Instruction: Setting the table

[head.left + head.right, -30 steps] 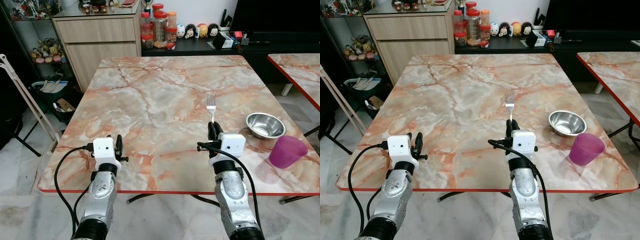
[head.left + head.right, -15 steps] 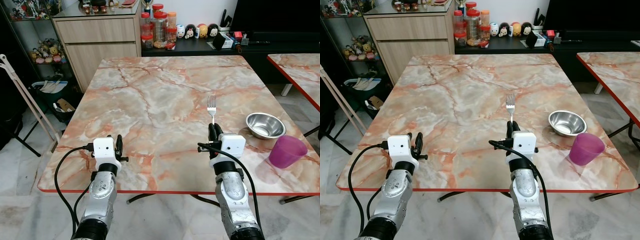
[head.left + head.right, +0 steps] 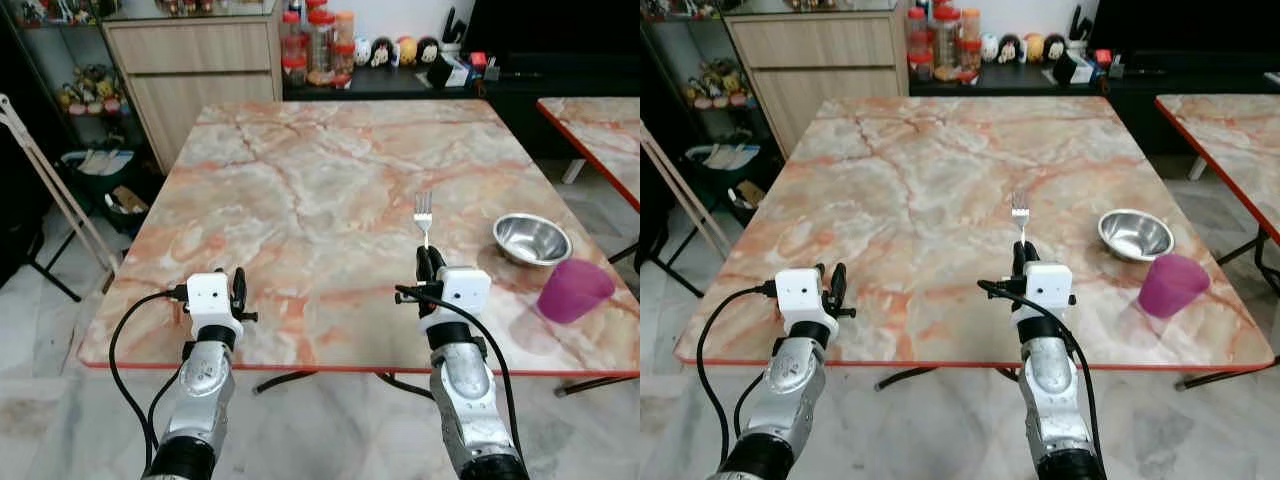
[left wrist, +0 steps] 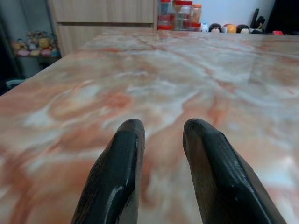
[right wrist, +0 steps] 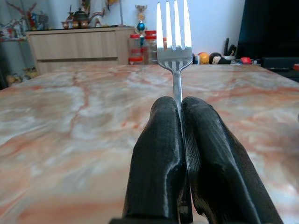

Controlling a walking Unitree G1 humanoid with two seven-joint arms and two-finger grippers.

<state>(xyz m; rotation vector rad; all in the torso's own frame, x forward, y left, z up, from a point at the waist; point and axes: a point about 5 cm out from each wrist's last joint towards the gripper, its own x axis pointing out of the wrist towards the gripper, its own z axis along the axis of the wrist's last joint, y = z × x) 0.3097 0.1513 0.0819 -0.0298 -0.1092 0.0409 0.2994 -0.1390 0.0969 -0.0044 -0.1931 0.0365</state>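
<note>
While the left gripper waits empty with fingers parted over the near table edge, the right gripper pinches a fork by its handle, prongs forward above the marble. Thin, stiff, slick steel, it could swivel in that grip. Beyond, a steel bowl and purple cup crowd the right edge; leftward lies open room.
</note>
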